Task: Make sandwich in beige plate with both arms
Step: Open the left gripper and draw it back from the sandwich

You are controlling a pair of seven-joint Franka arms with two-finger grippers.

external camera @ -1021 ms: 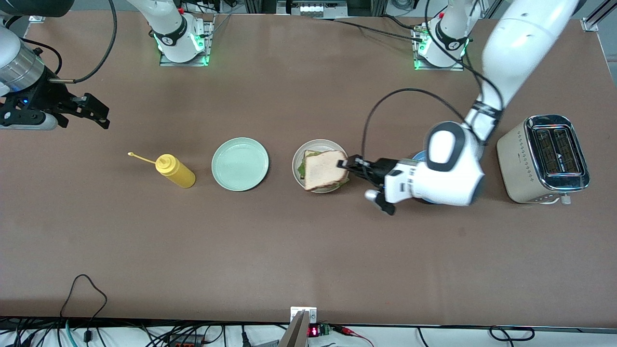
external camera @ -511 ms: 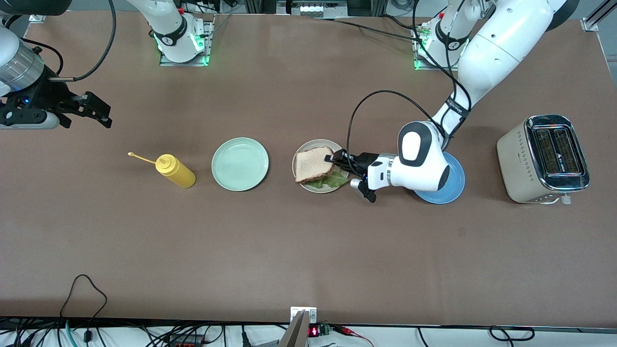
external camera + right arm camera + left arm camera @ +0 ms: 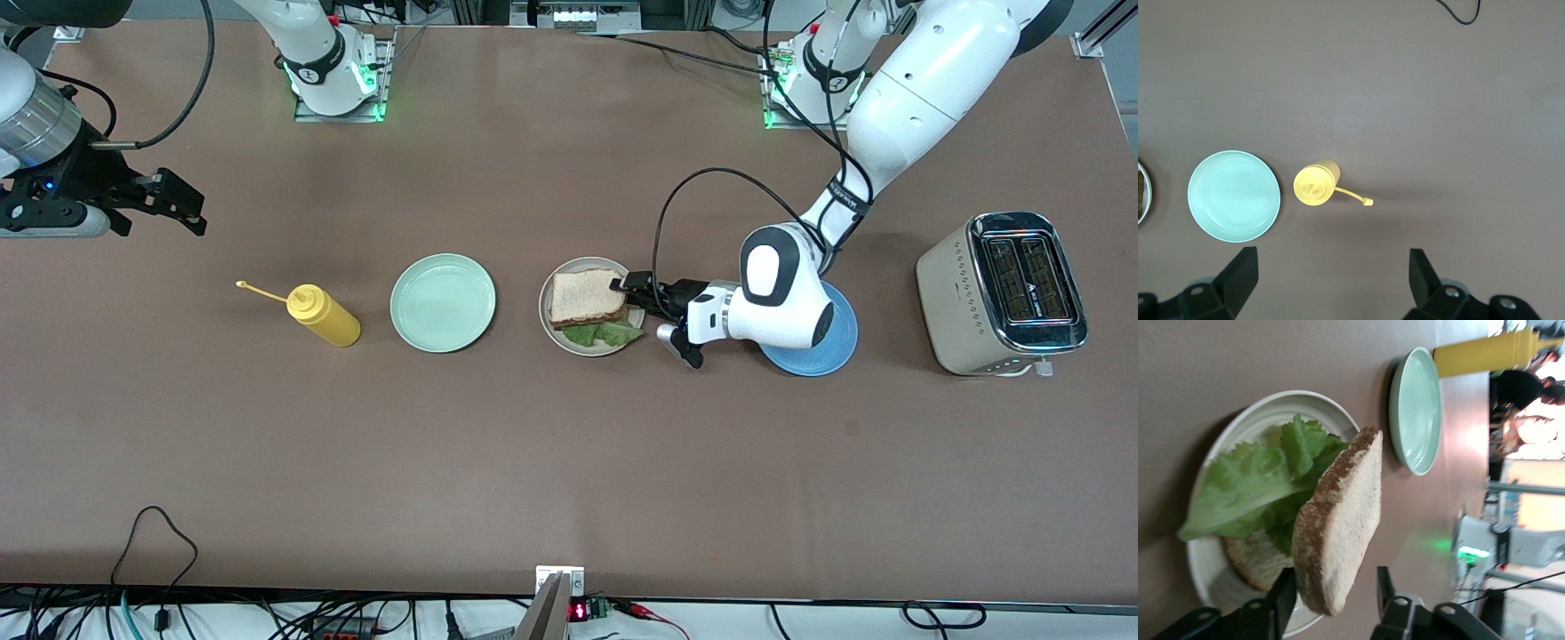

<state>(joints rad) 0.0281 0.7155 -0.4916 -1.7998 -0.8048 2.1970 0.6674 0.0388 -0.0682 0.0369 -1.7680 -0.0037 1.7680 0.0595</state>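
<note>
Sandwich (image 3: 586,302): lies in the beige plate (image 3: 548,313) at about the middle of the surface (image 3: 569,462) — a bottom bread slice, a crinkly green lettuce leaf (image 3: 603,333) and a top bread slice (image 3: 584,296). In the front view the lettuce pokes out at the plate's 5 o'clock edge, toward the camera. In the left wrist view the top slice stands tilted, leaning on the lettuce rather than lying flat.

Left pincer (image 3: 628,292): low at the plate's 3 o'clock rim, at the top slice's edge. Its fingers (image 3: 1281,600) stand spread, one on each side of the slice's near corner, with a clear gap on one side; whether the other finger touches the bread I cannot tell.

Right pincer (image 3: 182,209): up in the air over bare surface at the right arm's end, spread wide, holding nothing — that arm waits.

Mint green plate (image 3: 443,302): beside the beige plate, toward the right arm's end, with nothing on it.

Yellow squeeze bottle (image 3: 322,315): beside the mint green plate, farther toward the right arm's end; its cap hangs off on a thin strap.

Blue plate (image 3: 831,347): beside the beige plate toward the left arm's end, partly covered by the left arm's wrist.

Toaster (image 3: 1003,292): near the left arm's end of the surface, slots facing up.
</note>
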